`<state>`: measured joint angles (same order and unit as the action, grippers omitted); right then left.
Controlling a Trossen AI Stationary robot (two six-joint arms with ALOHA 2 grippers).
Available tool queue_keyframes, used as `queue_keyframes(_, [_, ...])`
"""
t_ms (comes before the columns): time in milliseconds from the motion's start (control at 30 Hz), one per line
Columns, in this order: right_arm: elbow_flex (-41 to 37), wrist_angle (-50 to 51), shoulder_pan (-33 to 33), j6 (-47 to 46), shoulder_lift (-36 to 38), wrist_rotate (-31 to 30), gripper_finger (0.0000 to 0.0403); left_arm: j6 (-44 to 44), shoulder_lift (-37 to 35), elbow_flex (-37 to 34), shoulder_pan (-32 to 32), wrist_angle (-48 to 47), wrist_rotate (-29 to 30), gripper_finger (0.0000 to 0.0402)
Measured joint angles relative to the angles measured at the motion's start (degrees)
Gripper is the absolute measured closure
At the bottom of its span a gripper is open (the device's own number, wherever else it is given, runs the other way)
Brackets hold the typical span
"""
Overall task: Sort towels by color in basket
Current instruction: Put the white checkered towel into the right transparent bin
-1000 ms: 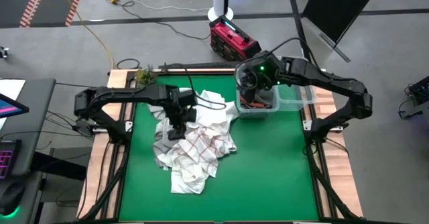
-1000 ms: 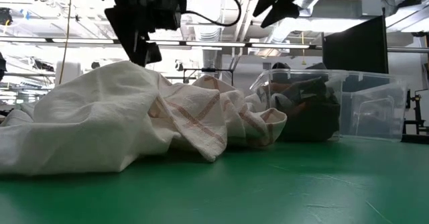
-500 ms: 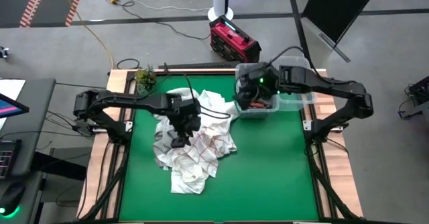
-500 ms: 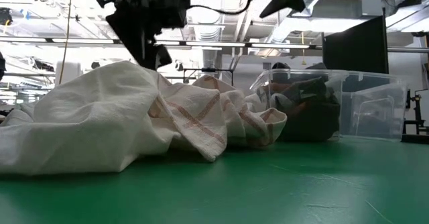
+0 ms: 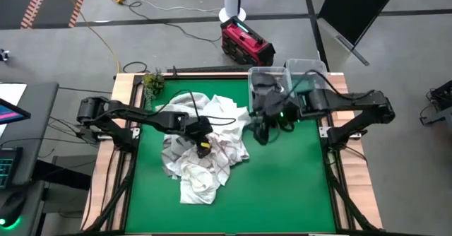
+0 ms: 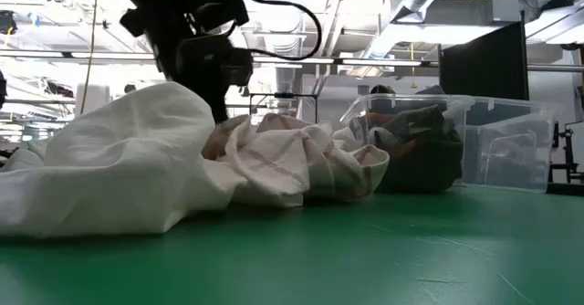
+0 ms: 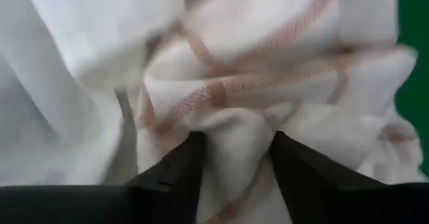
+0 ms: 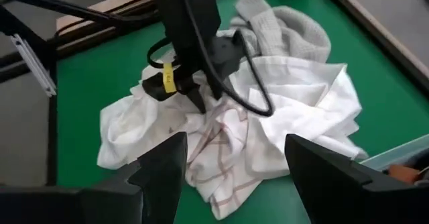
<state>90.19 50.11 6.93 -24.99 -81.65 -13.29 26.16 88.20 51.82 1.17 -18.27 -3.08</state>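
In the middle of the green table [image 5: 282, 193] lies a heap of towels [image 5: 205, 148], and the left gripper [image 5: 203, 146] is pushed down right into the top of it. Its two dark fingers [image 7: 177, 174] stand a little apart with a fold of the checked towel [image 7: 268, 83] bunched up between them, so it looks like it is pinching that fold, but I cannot tell if the grip is tight yet. The checked towel sits straight under this gripper, touching it, with plain white cloth [image 6: 109, 168] spread around it and a light grey towel [image 8: 288, 29] at the far edge of the heap. The clear basket [image 5: 311, 87] stands close beside the heap, on the right side of the table, and dark and orange cloth shows inside it. The right gripper [image 8: 231, 163] hangs wide and empty between the basket and the heap, looking at the heap. The left arm is much nearer to the checked towel, so the lift seems to be its job, and the towel would need to travel to the right.
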Motion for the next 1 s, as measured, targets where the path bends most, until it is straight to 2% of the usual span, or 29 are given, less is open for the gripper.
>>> queue_keyframes(67, [0.00,-0.02,2.89,0.04,0.00,-3.37,0.0122,1.56,0.02,-0.79,-0.60,-0.68,-1.13,0.0272])
queue_keyframes(167, [0.00,-0.01,6.95,2.67,0.00,-7.37,0.0122,6.43,0.02,-0.80,-1.63,-0.05,-1.63,0.0359])
queue_keyframes(233, [0.00,0.21,9.08,4.23,0.00,-8.17,0.0122,11.93,0.02,-0.80,-2.45,2.57,-1.24,0.0385])
queue_keyframes(367, [0.00,1.32,12.71,1.20,1.10,-8.97,0.0122,19.44,0.02,-0.80,-4.18,16.16,3.74,0.0388])
queue_keyframes(533, [0.00,3.13,16.89,1.49,3.11,-19.25,0.0122,20.47,0.02,-0.78,-4.42,39.88,10.04,0.0390])
queue_keyframes(700, [0.00,2.86,18.33,6.30,5.85,-21.80,0.0122,21.00,0.02,-0.77,-4.35,60.39,10.28,0.0391])
queue_keyframes(767, [0.00,2.61,17.71,8.29,6.47,-21.82,0.0122,24.08,0.02,-0.24,-4.39,66.24,8.67,0.0391])
queue_keyframes(867, [0.00,-0.47,15.98,12.33,6.67,-21.78,0.0122,25.76,0.02,3.26,-4.13,66.07,6.66,0.0391])
queue_keyframes(1000, [0.00,-5.70,13.98,18.05,6.35,-21.60,0.0122,21.29,0.02,10.56,-4.11,56.90,6.36,0.0392])
